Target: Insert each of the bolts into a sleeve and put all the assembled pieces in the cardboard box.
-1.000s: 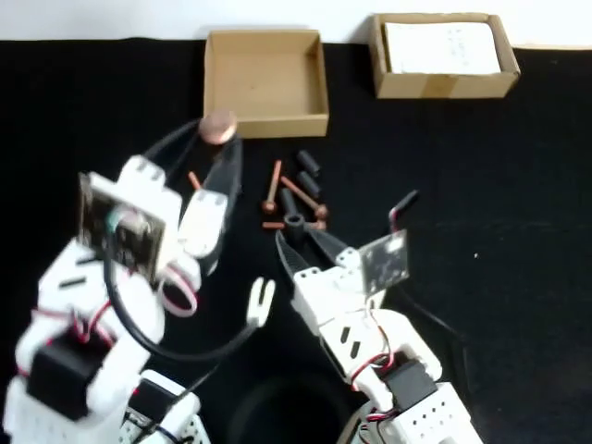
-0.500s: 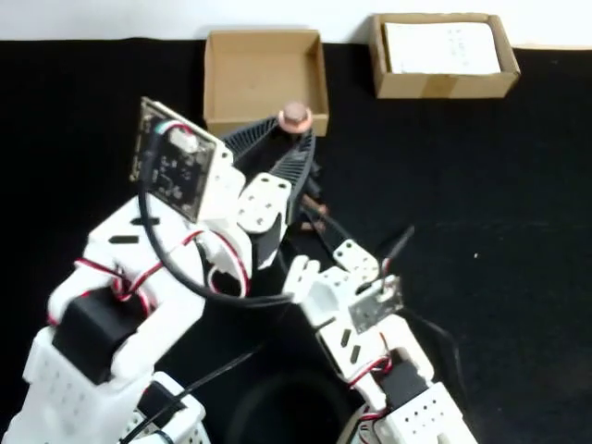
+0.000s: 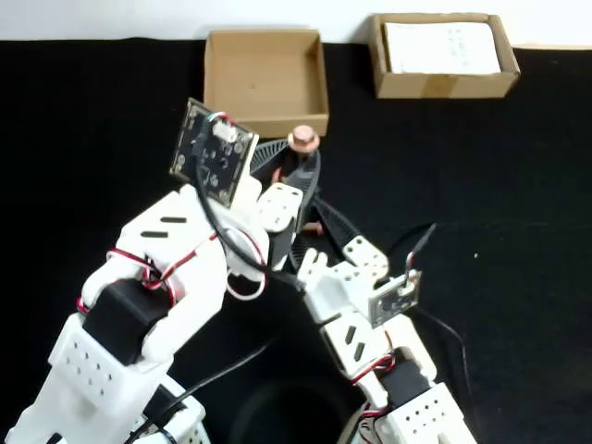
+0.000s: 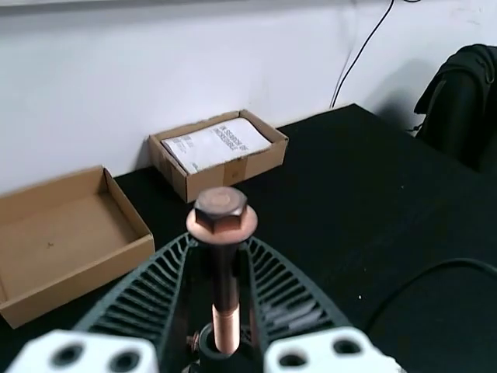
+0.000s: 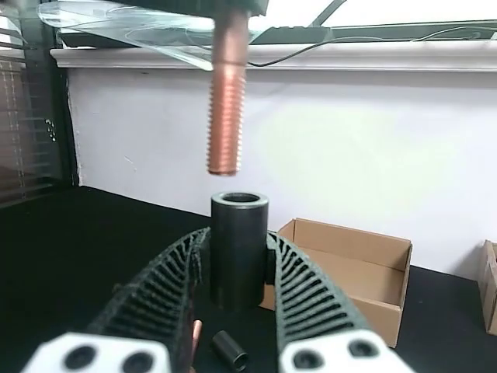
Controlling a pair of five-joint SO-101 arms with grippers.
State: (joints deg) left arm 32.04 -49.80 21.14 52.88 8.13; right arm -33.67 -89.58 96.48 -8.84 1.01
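My left gripper (image 4: 220, 256) is shut on a copper bolt (image 4: 222, 225), held upright with its hex head on top; in the high view the bolt head (image 3: 302, 139) stands just in front of the cardboard box (image 3: 265, 81). My right gripper (image 5: 238, 260) is shut on a black sleeve (image 5: 238, 249), open end up. The threaded bolt tip (image 5: 226, 116) hangs a short way above the sleeve's mouth, roughly in line with it and apart from it. The cardboard box (image 4: 54, 241) has nothing in it.
A second box (image 3: 442, 54) holding a white paper sits at the back right. A loose sleeve (image 5: 231, 360) and a loose bolt (image 5: 194, 336) lie on the black table under the grippers. Both arms crowd the table's middle.
The left arm swung right with the bolt, from left of the loose parts to over the right gripper. The right gripper rose and tilted up, now under the left one.
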